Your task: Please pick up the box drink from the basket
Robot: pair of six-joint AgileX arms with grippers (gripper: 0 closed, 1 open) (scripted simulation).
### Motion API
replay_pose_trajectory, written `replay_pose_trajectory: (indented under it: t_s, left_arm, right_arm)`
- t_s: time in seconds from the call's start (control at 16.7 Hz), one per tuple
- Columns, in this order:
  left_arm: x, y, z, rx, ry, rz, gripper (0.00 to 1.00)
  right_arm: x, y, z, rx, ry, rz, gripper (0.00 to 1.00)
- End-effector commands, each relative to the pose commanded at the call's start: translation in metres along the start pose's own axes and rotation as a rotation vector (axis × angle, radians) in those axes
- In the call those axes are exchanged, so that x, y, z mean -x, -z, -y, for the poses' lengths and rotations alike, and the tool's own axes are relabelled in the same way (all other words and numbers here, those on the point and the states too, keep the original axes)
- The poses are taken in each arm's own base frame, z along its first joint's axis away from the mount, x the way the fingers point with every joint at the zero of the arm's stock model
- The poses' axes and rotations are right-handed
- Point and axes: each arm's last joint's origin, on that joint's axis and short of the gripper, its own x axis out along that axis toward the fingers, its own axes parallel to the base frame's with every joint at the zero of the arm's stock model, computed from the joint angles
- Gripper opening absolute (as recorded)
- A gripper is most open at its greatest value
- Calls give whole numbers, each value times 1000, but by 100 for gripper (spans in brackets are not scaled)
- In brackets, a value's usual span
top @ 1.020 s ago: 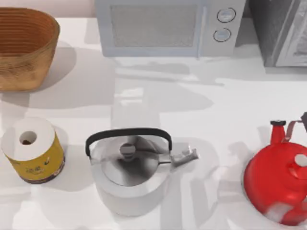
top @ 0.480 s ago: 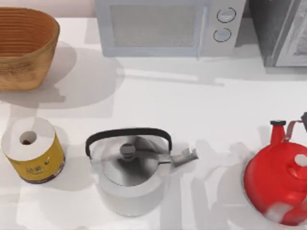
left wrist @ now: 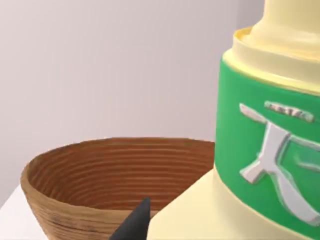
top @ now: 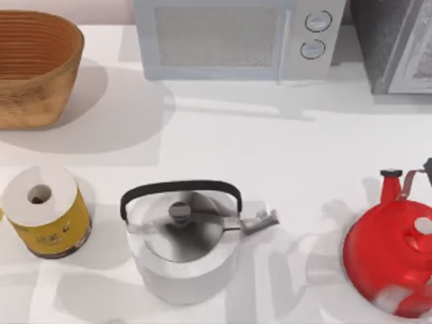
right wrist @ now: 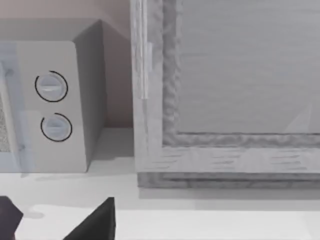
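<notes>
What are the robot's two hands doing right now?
Left gripper: shut on the box drink, held in front of the basket.
Right gripper: well away from the microwave; open or shut cannot be told.

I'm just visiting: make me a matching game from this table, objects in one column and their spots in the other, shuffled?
Things:
1. basket
2. red kettle
3. silver kettle
4. microwave

Places, by the top view:
A. front right
B. back middle
C. back left corner
D. front middle

Pairs: 1-C, 2-A, 3-D, 4-B
</notes>
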Motion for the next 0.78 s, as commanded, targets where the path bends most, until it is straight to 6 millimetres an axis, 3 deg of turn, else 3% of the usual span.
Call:
replay_pose_trajectory:
  t_s: [0.18, 0.3, 0.78]
  left_arm:
    - [10, 37, 2, 0, -3, -32, 0]
    - [11, 52, 2, 0, -2, -48, 0]
    - [11, 56, 2, -3, -12, -63, 0]
  right_arm:
    - [0, 0, 0, 0, 0, 0, 100]
    - [0, 0, 0, 0, 0, 0, 100]
    - [0, 0, 0, 0, 0, 0, 100]
